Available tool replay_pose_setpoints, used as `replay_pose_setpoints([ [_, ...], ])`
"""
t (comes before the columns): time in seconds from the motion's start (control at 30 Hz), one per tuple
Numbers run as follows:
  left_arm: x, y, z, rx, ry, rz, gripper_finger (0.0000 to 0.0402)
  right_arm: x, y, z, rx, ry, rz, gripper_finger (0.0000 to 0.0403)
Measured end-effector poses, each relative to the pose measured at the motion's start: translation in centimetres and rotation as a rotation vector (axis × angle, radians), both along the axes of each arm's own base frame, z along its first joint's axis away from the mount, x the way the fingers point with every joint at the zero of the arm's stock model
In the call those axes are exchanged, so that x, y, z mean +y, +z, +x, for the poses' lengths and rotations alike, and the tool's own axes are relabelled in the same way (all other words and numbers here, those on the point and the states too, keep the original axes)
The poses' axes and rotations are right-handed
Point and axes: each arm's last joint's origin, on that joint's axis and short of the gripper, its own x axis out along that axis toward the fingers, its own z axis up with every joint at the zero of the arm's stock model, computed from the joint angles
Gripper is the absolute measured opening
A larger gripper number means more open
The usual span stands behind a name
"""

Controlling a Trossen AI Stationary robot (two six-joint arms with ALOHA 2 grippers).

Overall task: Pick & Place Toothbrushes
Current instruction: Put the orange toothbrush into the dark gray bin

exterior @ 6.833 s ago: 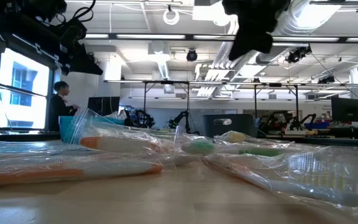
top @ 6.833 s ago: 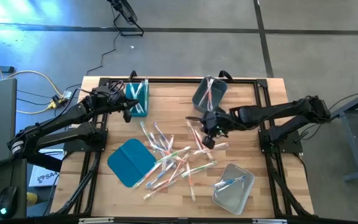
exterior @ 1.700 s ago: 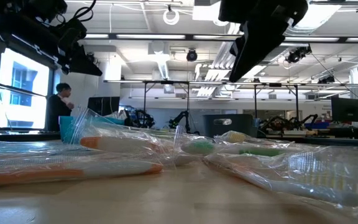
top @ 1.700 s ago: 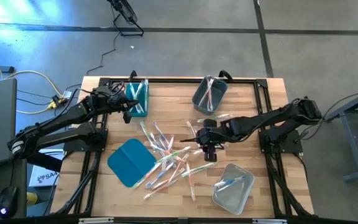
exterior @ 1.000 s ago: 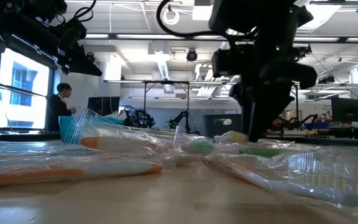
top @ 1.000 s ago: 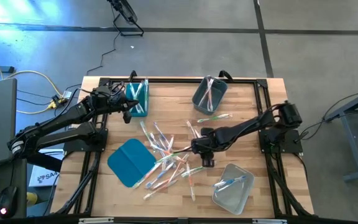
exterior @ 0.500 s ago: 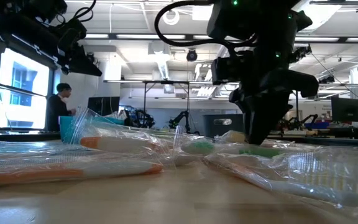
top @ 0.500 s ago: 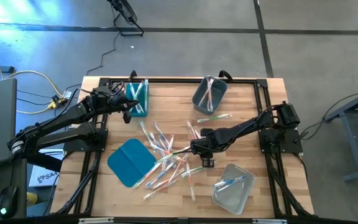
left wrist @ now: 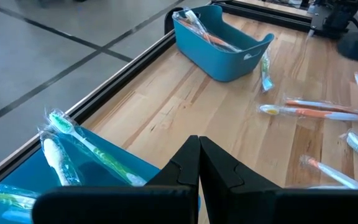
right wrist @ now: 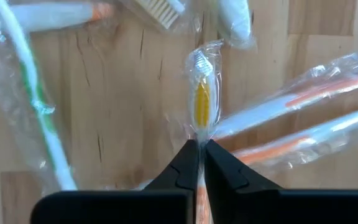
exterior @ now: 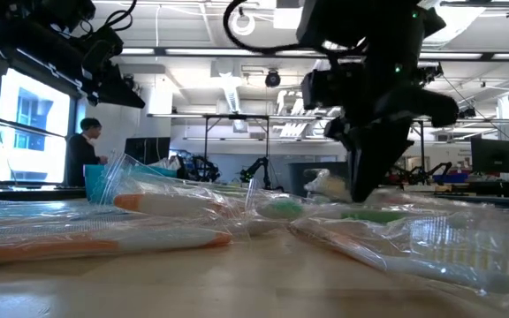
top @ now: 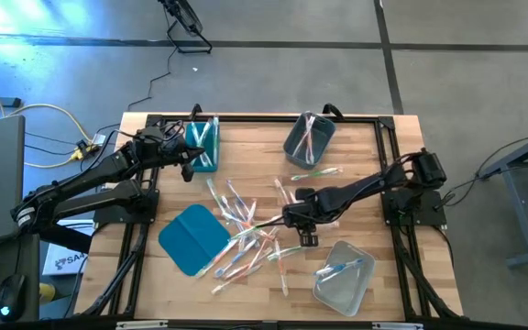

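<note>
- The pale wooden table (top: 356, 147) has a dark metal frame around its edges; bare wood lies open along the far middle and near the left edge, between the bins.
- A loose heap of thin plastic-wrapped toothbrushes (top: 246, 234), pale with green, orange or blue parts, covers the table's middle; too many overlap for a firm count, and a few more lie apart near the far bin.
- A flat teal lid (top: 192, 238) lies just left of the heap, touching its edge.
- Three bins show in the high view: a teal rectangular bin (top: 203, 144) at the far left, a grey-blue rectangular bin (top: 308, 139) at the far middle, and a clear rectangular bin (top: 344, 274) at the near right, each holding some toothbrushes.
- The right arm stretches low from the right edge toward the middle, its right claw (top: 293, 218) down at the heap's right side.
- In the right wrist view the right claw (right wrist: 197, 152) is pinched nearly closed on the wrapper of one orange-handled wrapped toothbrush (right wrist: 202, 106), which points straight away from the fingertips over bare wood.
- The left arm waits at the far left, its left claw (top: 188, 158) just beside the teal bin; its fingers (left wrist: 213, 163) are pressed together with nothing between them.
</note>
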Motion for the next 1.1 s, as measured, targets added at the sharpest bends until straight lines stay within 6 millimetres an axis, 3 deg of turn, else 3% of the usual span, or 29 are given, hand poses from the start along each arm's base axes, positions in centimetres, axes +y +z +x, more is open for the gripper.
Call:
replay_pose_setpoints([
  [0.3,0.0,0.0,0.0,-0.002,0.000,0.001,0.0001,-1.1,5.2,-1.0,-0.192,-0.052,-0.038,0.0005],
  [0.73,0.0,0.0,0.0,0.000,0.000,0.000,0.0001,-2.7,13.7,-4.7,-0.567,-0.199,-0.160,0.0005],
  [0.87,0.0,0.0,0.0,0.000,0.000,0.000,0.0001,-3.1,15.3,-5.7,-0.640,-0.248,-0.198,0.0004],
  [1.1,0.0,0.0,0.0,-0.001,0.000,0.000,0.0001,-3.0,15.6,-6.1,-0.659,-0.290,-0.220,0.0004],
])
